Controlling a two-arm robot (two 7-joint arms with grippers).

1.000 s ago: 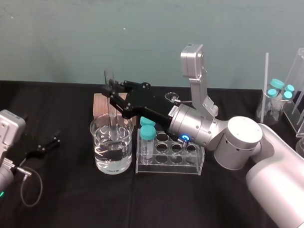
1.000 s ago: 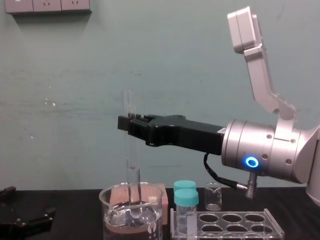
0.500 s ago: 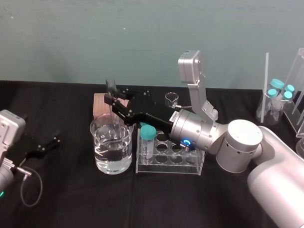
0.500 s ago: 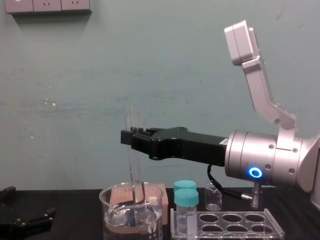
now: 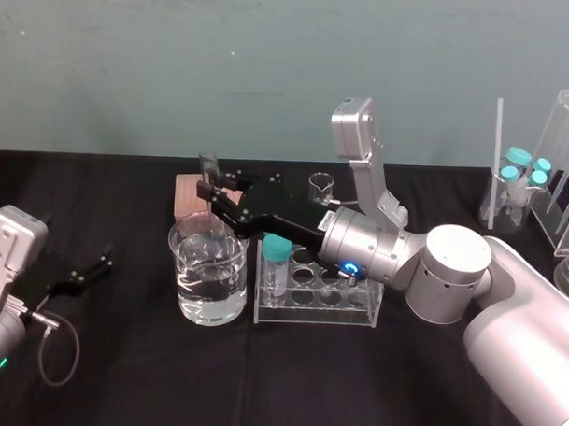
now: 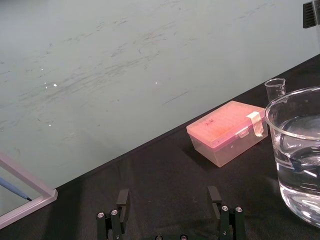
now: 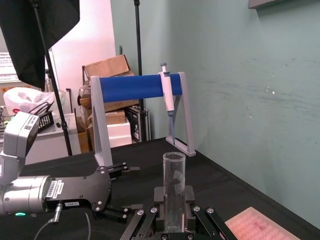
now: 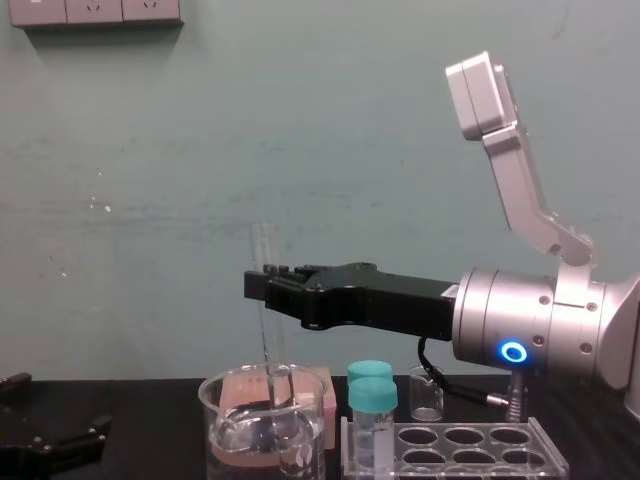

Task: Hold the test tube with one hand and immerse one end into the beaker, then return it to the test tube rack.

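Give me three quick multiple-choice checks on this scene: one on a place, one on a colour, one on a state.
1. Where is the lower end of the test tube? A lying flat; B inside the beaker; C raised clear of all glassware.
2. What colour is the cap on the vial in the test tube rack? A red; B white; C teal.
3. How do the jaws of the right gripper stand? A shut on the test tube; B open and empty; C shut on the vial.
Answers: B, the tube runs down past the rim into the beaker; C, the cap is plainly teal; A, the jaws clamp the upright tube above the beaker.
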